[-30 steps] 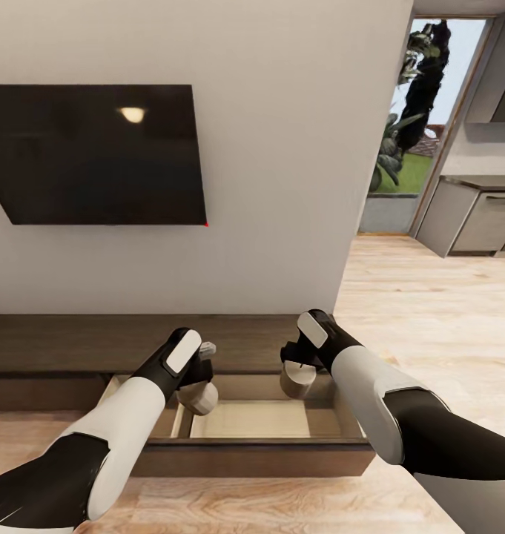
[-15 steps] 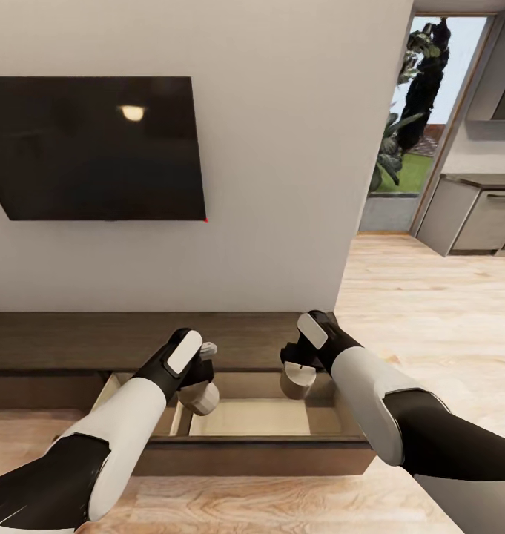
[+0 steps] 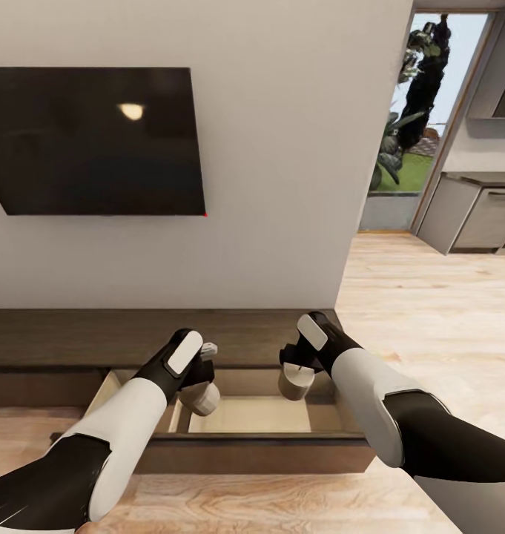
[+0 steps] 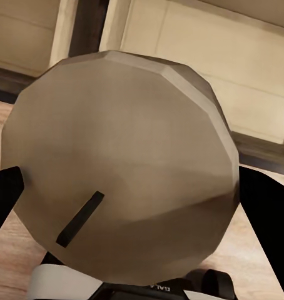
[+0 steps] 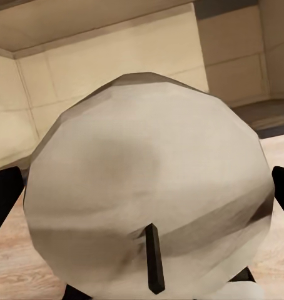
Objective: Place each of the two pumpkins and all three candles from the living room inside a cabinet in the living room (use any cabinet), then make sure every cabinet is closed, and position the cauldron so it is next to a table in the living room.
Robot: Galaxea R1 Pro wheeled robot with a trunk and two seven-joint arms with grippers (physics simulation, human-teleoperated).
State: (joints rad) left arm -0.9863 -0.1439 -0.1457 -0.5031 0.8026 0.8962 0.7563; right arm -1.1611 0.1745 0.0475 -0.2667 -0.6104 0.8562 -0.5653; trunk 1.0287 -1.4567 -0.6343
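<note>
Two grey-beige candles hang over the open drawer of the dark brown cabinet. My left gripper is shut on one candle, tilted, above the drawer's left part. My right gripper is shut on the other candle, held over the drawer's right part. In the left wrist view the candle shows its rounded top and dark wick, with the black fingers at both sides. The right wrist view shows its candle the same way, in front of the pale drawer interior.
The drawer's pale wood floor lies bare between the candles. A black wall screen hangs above the cabinet. To the right, light wood floor leads to grey kitchen cabinets and a doorway with plants.
The head view has shifted slightly, so the screen and cabinet sit a little higher in the picture. Both arms and their candles hold nearly the same place over the drawer.
</note>
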